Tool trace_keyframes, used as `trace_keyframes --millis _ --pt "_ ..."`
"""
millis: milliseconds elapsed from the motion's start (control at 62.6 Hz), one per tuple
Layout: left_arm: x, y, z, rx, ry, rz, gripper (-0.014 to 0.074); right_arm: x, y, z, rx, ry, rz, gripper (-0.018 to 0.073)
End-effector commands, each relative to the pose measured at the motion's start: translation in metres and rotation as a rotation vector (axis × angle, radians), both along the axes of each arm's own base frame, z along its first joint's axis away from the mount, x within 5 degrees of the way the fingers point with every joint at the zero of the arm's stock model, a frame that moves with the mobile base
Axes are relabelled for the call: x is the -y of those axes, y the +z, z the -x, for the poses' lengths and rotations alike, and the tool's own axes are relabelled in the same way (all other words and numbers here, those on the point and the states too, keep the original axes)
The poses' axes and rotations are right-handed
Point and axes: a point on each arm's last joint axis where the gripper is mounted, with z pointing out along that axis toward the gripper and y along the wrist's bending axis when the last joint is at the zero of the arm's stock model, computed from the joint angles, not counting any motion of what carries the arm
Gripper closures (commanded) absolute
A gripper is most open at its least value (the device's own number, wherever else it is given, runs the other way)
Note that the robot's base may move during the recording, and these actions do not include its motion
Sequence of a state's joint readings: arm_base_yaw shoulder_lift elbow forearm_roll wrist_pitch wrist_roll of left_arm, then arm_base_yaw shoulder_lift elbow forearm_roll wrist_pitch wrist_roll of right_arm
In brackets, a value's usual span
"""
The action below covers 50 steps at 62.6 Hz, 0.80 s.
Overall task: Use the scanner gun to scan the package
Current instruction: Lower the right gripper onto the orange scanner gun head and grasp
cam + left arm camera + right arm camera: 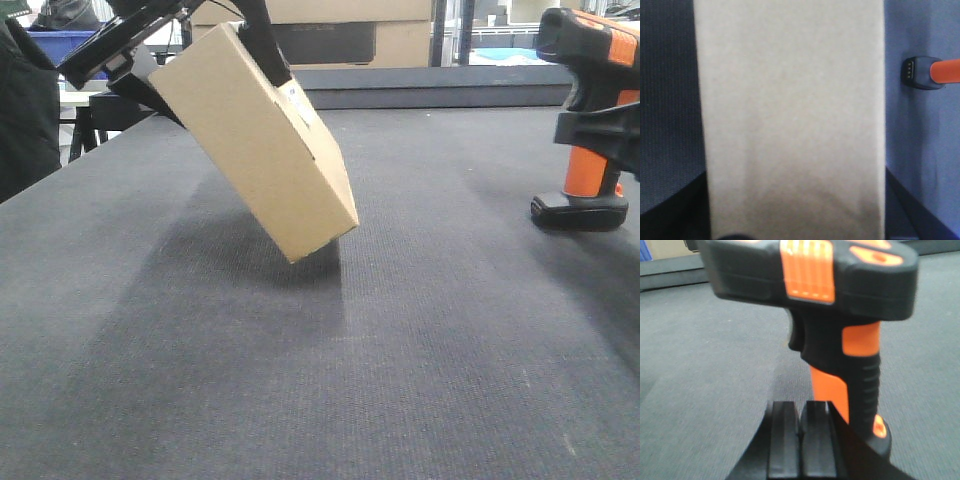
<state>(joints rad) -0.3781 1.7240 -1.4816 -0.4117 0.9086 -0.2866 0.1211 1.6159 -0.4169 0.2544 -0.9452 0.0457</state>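
Observation:
The package (255, 150), a flat brown cardboard box, hangs tilted above the dark table mat (300, 380), its lower corner just over the surface. A small white label (297, 100) shows on its upper right face. My left gripper (225, 90) is shut on its upper end. In the left wrist view the package (790, 115) fills the middle. The scanner gun (595, 120) stands upright on its black base at the far right. My right gripper (800, 437) has its pads pressed together with nothing between them, just left of the scanner gun's orange handle (860, 370).
Larger cardboard boxes with a dark panel (340, 35) stand behind a raised ledge (430, 88) at the table's back. A blue bin (60, 42) and a dark shape (25, 120) are at the left edge. The scanner's base (922, 72) shows right of the package.

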Motion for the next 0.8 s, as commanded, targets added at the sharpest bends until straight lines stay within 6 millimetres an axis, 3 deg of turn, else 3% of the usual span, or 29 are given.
trace_keyframes --millis 0,96,256,368,623,783 --pt "0.003 0.005 0.001 0.023 -0.003 0.019 0.0707 0.0 0.003 -0.007 0.035 -0.019 -0.008 0.0694" --pt "0.003 0.005 0.001 0.024 -0.003 0.019 0.0707 0.002 0.004 -0.008 0.032 -0.039 -0.021 0.0531" --pt "0.003 0.005 0.0 0.03 0.0 0.019 0.0707 0.002 0.004 -0.009 0.022 -0.045 -0.027 0.0147" --pt "0.003 0.005 0.0 0.032 0.001 0.02 0.0707 0.005 0.003 -0.009 0.022 -0.083 -0.046 0.0002" --pt "0.003 0.005 -0.001 0.04 0.004 0.021 0.0707 0.007 0.016 -0.024 0.075 -0.13 -0.083 0.0" --pt "0.003 0.005 -0.001 0.04 0.004 0.021 0.0707 0.005 0.008 -0.036 0.06 -0.131 -0.079 0.0"
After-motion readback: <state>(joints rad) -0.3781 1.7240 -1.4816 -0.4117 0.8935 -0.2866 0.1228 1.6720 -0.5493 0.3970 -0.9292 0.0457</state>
